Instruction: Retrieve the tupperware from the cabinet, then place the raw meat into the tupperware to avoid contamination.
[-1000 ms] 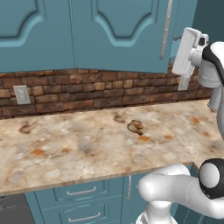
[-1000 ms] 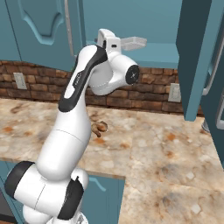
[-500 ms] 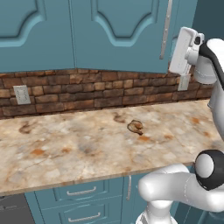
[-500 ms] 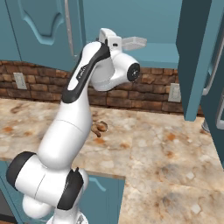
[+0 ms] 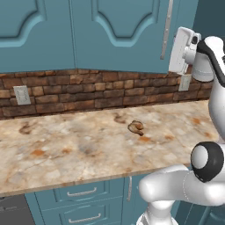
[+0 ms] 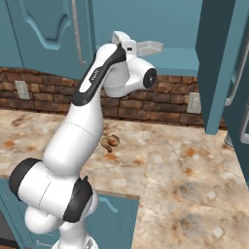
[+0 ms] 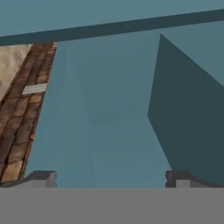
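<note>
The tupperware (image 6: 149,47), a shallow whitish translucent container, lies near the middle of the shelf (image 6: 180,56) inside the open teal cabinet (image 6: 219,63). My white hand (image 5: 180,50) is raised to shelf height right beside it. I cannot tell whether they touch. In the hand view my gripper (image 7: 110,178) is open, its fingertips (image 7: 43,177) far apart with teal cabinet panels beyond. The raw meat (image 5: 136,127), a small curled brown lump, lies on the marble counter (image 5: 66,149) well below the hand, also seen as a brown lump (image 6: 111,141) behind my arm.
Closed cabinet doors (image 5: 118,30) with a long silver handle (image 5: 166,30) hang left of the hand. A brick backsplash (image 5: 88,90) carries two outlets (image 5: 21,94) (image 5: 185,82). Teal drawers (image 5: 81,192) sit under the counter edge.
The hand has drifted slightly left in the left base view and stays at shelf height. The arm's lower links have shifted. The meat has not moved.
</note>
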You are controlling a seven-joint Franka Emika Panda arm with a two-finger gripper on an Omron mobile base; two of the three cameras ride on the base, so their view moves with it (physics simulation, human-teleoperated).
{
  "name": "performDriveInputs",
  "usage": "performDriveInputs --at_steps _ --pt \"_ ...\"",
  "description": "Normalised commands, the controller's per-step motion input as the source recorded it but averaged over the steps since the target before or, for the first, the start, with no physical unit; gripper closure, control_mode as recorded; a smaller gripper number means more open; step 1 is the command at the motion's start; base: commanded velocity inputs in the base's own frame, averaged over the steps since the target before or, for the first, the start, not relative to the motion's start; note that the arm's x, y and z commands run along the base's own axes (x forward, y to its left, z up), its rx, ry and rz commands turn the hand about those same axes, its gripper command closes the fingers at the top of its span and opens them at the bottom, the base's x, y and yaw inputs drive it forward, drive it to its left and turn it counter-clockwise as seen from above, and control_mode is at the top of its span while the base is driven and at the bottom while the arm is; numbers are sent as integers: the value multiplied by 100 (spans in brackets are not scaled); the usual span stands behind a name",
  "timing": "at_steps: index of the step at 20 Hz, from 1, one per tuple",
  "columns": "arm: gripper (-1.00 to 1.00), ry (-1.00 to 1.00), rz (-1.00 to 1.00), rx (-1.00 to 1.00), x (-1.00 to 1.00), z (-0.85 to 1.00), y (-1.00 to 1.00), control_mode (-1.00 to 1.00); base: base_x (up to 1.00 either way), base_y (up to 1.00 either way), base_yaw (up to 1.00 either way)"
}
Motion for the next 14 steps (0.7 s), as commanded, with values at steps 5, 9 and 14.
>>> performDriveInputs --at_steps 5,9,14 --pt "-100 0 2 0 13 0 0 -100 0 0 0" --pt "-100 0 4 0 -2 0 0 -100 0 0 0" --pt "-100 0 9 0 -18 0 15 -100 0 0 0"
